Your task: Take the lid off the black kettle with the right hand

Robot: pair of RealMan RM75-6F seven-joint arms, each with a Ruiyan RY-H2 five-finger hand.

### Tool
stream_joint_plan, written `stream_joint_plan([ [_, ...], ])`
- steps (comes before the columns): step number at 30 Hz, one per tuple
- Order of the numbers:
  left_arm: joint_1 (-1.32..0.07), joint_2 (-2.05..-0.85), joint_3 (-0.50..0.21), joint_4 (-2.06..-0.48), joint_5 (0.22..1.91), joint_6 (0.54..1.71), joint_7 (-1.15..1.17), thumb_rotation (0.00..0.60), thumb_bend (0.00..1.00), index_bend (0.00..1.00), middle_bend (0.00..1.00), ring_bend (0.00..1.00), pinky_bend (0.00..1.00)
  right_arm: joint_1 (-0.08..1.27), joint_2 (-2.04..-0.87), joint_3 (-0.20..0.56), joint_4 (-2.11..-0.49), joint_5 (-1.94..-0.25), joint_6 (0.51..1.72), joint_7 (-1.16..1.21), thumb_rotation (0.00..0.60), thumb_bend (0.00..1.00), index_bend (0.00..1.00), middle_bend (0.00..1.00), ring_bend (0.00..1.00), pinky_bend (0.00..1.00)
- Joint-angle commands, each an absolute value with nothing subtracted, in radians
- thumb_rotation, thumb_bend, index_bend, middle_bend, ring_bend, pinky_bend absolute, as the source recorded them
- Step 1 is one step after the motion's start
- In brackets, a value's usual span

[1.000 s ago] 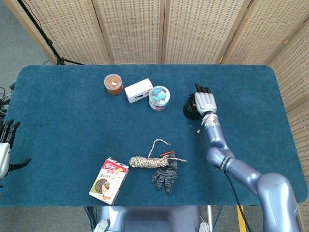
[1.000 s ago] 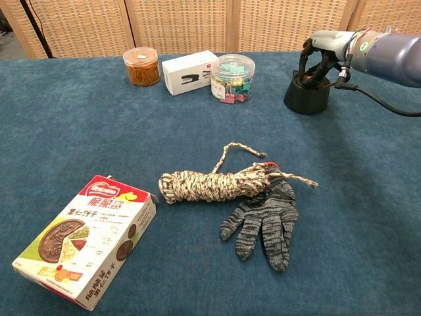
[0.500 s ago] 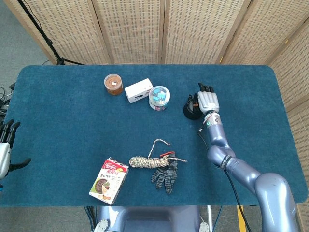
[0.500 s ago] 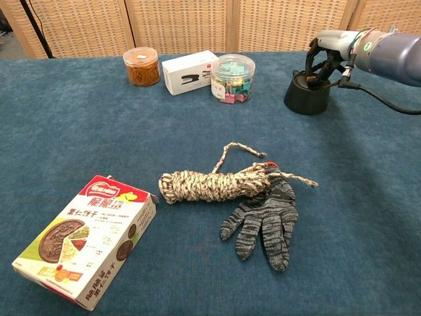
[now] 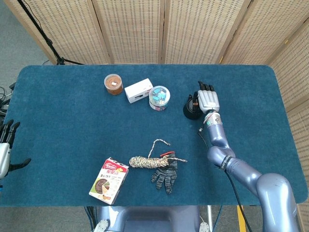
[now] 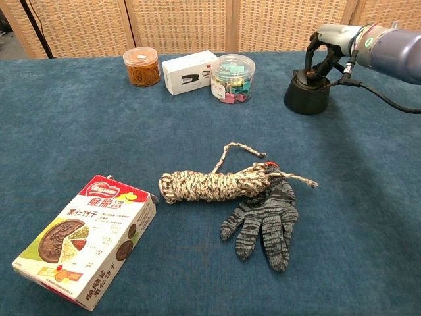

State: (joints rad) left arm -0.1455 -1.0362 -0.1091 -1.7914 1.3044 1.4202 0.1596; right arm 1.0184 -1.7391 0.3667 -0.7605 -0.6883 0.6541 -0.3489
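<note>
The black kettle [image 5: 191,110] [image 6: 306,97] stands on the blue table at the back right. Its black lid [image 6: 309,79] sits on top of it. My right hand [image 5: 206,100] [image 6: 327,47] hangs over the kettle from the right, fingers [image 6: 317,64] curled down around the lid's top and pinching it. Whether the lid has left the kettle's rim is not visible. My left hand [image 5: 5,151] hovers off the table's left edge with fingers spread, holding nothing.
Left of the kettle stand a clear jar of coloured clips [image 5: 159,97] [image 6: 233,78], a white box [image 5: 138,90] and an orange-filled jar [image 5: 113,83]. A rope coil [image 6: 214,182], a knit glove [image 6: 264,222] and a snack box [image 6: 85,239] lie near the front.
My right hand has shifted slightly right and up over the kettle, its fingers staying at the lid. The left hand has not moved.
</note>
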Motion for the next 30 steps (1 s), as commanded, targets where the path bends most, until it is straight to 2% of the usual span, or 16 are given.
stream_joint_plan([
  [1,-0.145,-1.036,-0.109,-1.792,1.304,1.421,0.159,0.6,0.05,0.0,0.0,0.0,0.0,1.014,-1.724,0.371,-0.782,-0.693,0.666,-0.349,0.6,0.44,0.6,0.0,0.0,0.0],
  [8,-0.144,-1.033,-0.105,-1.795,1.311,1.42,0.155,0.6,0.05,0.0,0.0,0.0,0.0,0.982,-1.644,0.368,-0.923,-0.726,0.732,-0.356,0.6,0.44,0.61,0.0,0.0,0.0],
  [15,-0.138,-1.028,-0.099,-1.797,1.325,1.426,0.141,0.6,0.05,0.0,0.0,0.0,0.0,0.915,-1.49,0.34,-1.186,-0.765,0.807,-0.382,0.6,0.47,0.61,0.0,0.0,0.0],
  [24,-0.129,-1.023,-0.086,-1.808,1.355,1.436,0.13,0.6,0.05,0.0,0.0,0.0,0.0,0.789,-1.327,0.222,-1.493,-0.893,0.941,-0.419,0.6,0.47,0.61,0.0,0.0,0.0],
  [30,-0.124,-1.027,-0.074,-1.813,1.381,1.445,0.138,0.6,0.05,0.0,0.0,0.0,0.0,0.724,-1.331,0.126,-1.524,-1.05,1.01,-0.414,0.6,0.47,0.61,0.0,0.0,0.0],
])
